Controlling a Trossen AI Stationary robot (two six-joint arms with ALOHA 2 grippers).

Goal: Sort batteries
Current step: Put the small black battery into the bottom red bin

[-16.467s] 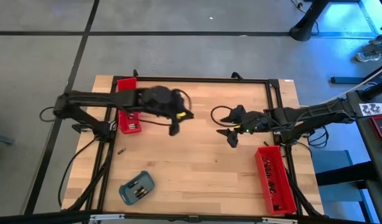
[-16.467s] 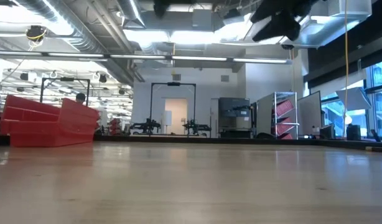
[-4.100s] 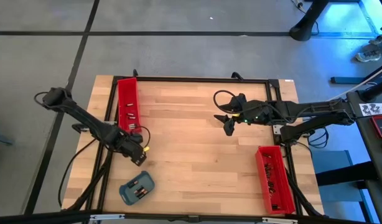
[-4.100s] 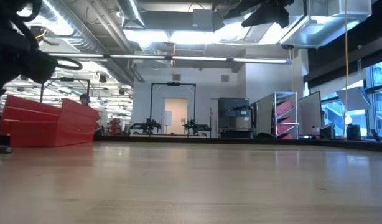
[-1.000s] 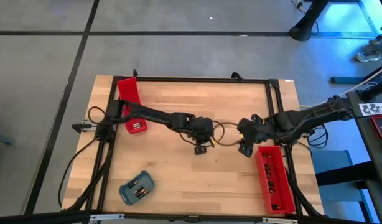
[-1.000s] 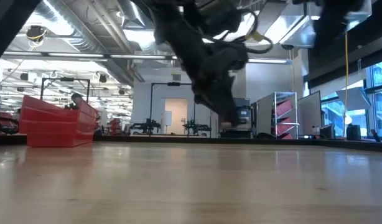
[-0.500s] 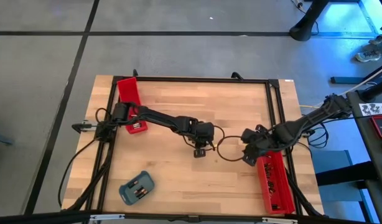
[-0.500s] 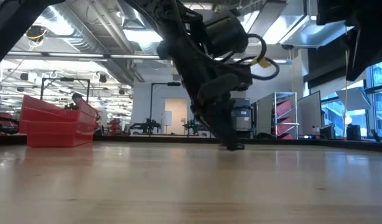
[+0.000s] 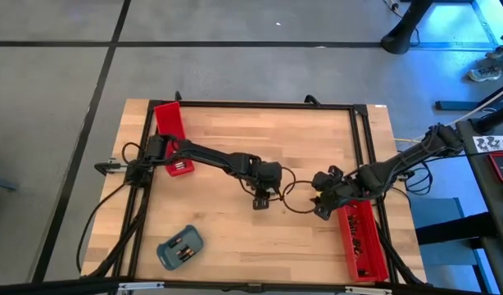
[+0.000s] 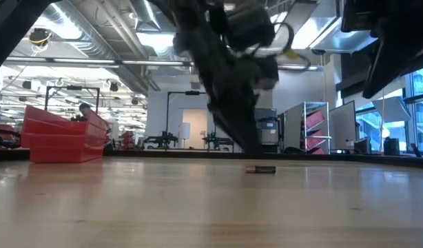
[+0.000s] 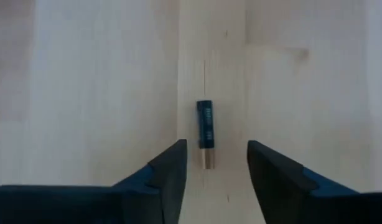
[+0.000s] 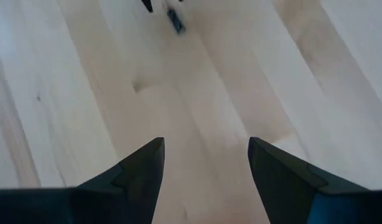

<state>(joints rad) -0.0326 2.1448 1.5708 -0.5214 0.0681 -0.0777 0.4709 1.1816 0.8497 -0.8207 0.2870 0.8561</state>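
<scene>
High view: my left end effector sits mid-frame over the pale wooden desk. Low view: a small dark cylindrical battery lies right of centre. Wrist views: left fingers spread around it; right end effector gapes open.

One battery, a small dark blue cell with a silvery end, lay flat on the table near its middle, while more batteries lay in the grey tray at the table's near left corner and others in the red trays.
</scene>
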